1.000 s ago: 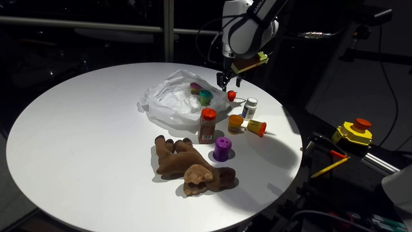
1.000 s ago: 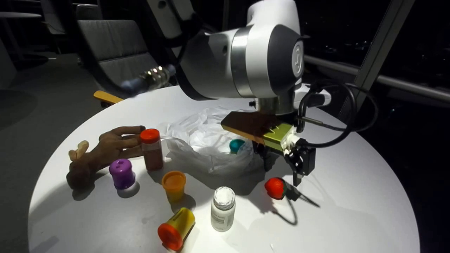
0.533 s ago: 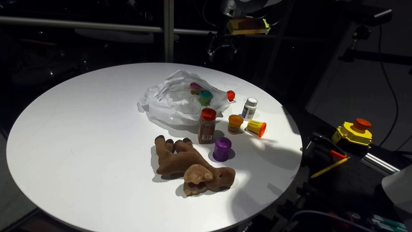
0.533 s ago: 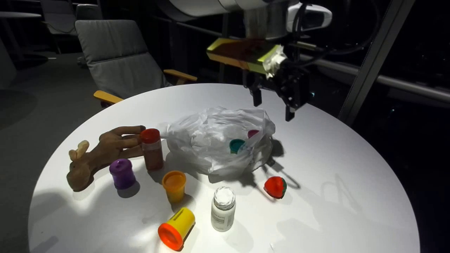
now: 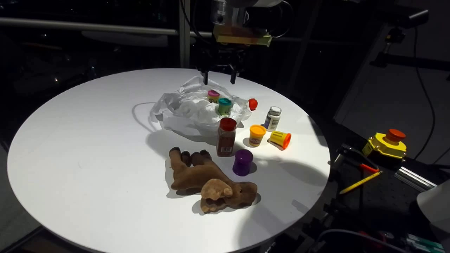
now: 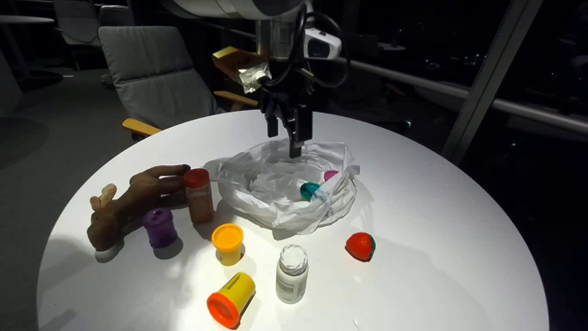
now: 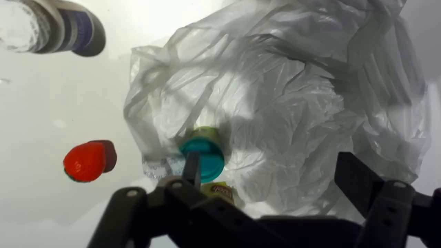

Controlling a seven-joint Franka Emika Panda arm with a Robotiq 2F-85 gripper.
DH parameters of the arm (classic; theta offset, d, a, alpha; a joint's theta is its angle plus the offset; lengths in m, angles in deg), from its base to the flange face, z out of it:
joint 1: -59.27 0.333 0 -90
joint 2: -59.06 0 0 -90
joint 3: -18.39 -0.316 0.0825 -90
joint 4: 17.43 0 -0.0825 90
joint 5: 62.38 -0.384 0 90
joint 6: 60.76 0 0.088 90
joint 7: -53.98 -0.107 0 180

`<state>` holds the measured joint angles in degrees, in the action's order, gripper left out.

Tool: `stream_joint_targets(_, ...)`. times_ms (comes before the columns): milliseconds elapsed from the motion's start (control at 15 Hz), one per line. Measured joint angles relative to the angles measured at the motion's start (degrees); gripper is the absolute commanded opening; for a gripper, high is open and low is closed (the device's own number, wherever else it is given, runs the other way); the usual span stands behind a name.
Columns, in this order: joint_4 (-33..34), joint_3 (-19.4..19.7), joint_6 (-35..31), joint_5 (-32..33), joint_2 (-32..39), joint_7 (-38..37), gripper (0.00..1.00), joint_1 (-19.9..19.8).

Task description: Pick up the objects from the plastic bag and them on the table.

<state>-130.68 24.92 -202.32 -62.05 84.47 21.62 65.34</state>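
- Teal tub (image 5: 225,106) sits in the bag (image 5: 188,123).
- Gripper (image 5: 219,80) hangs above, jaws wide, empty.
- I'd centre over it first, pinching tub, not bag.

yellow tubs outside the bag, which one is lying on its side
The red-lidded tub: it lies on its side, lid facing sideways, while the orange-lidded tub stands upright, lid on top.
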Motion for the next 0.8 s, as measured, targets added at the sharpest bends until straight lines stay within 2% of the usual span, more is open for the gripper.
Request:
stream_joint_targets(467, 3.07, -0.97, 1.29, -8.75, 7.57, -6.03, 1.00, -0.19)
stream_joint_targets(800, 4.61, -0.84, 0.65, -11.82, 11.27, -9.45, 1.00, -1.60)
